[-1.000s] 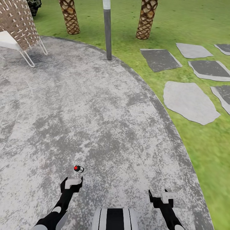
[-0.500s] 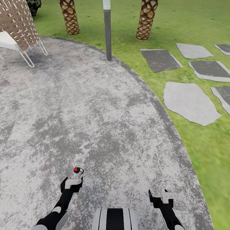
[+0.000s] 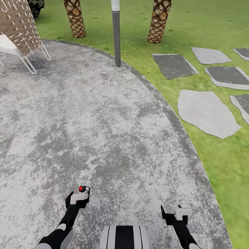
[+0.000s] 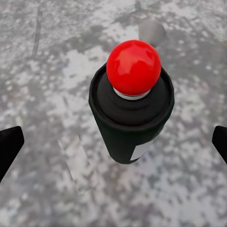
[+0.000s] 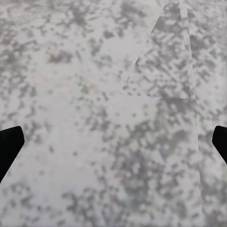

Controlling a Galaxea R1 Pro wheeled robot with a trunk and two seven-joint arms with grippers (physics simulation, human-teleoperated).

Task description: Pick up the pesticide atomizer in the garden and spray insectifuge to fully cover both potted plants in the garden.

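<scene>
The atomizer (image 3: 83,189) is a small dark bottle with a round red knob on top. It stands on the mottled grey patio (image 3: 103,121), right at the tips of my left gripper (image 3: 79,197). In the left wrist view the atomizer (image 4: 131,109) sits centred between the two black fingertips (image 4: 9,146), which stand wide apart and do not touch it; the left gripper (image 4: 113,144) is open. My right gripper (image 3: 172,211) hangs low over bare paving, and in its wrist view that gripper (image 5: 113,142) is open and holds nothing. The potted plants are out of view.
A wicker chair on white legs (image 3: 20,27) stands at the patio's far left. A grey pole (image 3: 117,38) rises at the patio's far edge, with two palm trunks (image 3: 75,19) (image 3: 158,20) behind it on the lawn. Flat stepping stones (image 3: 205,112) lie in the grass to the right.
The whole view has crept forward slightly. The atomizer has come nearer to the left gripper and now sits at its fingertips. Both arms hold the same pose.
</scene>
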